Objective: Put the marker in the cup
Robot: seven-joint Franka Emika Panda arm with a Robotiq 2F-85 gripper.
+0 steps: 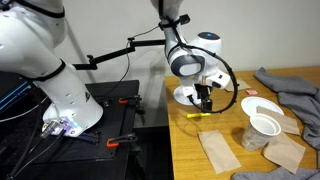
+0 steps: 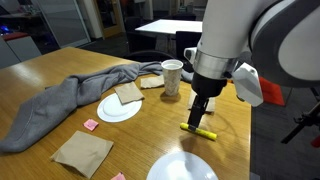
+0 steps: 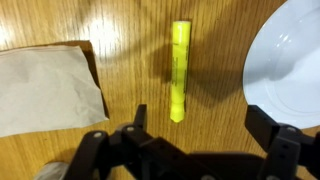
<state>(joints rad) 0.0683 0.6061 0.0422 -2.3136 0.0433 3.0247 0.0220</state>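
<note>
The yellow marker (image 3: 179, 70) lies flat on the wooden table; it shows in both exterior views (image 1: 200, 115) (image 2: 198, 131). My gripper (image 3: 200, 125) hangs just above it, open and empty, with the marker's near end between the fingers, closer to the left one. The gripper also shows in both exterior views (image 1: 205, 98) (image 2: 198, 108). The white paper cup (image 2: 172, 77) stands upright farther along the table, apart from the marker; in an exterior view it is near the table's front (image 1: 258, 130).
A white dish (image 3: 290, 60) lies right beside the marker (image 2: 183, 168). Another white dish (image 2: 120, 108) carries a tan paper piece. Tan paper (image 3: 45, 90) lies on the marker's other side. A grey cloth (image 2: 60, 100) is heaped on the table.
</note>
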